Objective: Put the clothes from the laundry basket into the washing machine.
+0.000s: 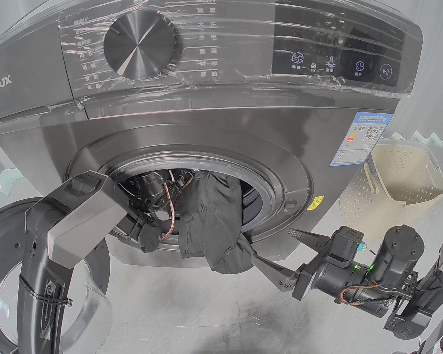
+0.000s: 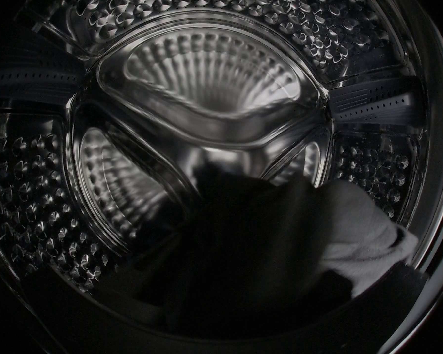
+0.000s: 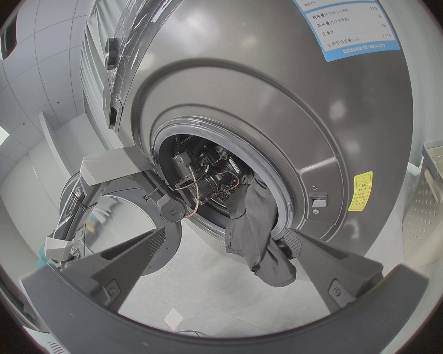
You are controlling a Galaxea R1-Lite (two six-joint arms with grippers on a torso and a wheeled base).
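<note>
The right gripper (image 1: 270, 244) stands with jaws wide apart at the low tip of the dark garment (image 1: 209, 217). The garment hangs lengthwise down over the lower rim of the washing machine (image 1: 261, 138) door opening, its top end inside. The left gripper (image 1: 150, 188) is in the opening; whether it is apart or closed cannot be told.

The pale grey floor (image 1: 192, 310) carries everything here, with faint scuffs across its smooth surface. The washing machine (image 1: 231, 129) stands on it at 12 o'clock. Its round door (image 1: 0, 237) is swung open, low down at 8 o'clock. The cream, perforated laundry basket (image 1: 403, 183) sits on the floor at 3 o'clock, just beside the machine's corner. A small pale square (image 3: 174, 318) lies flat on the floor before the machine's opening, at 6 o'clock.
</note>
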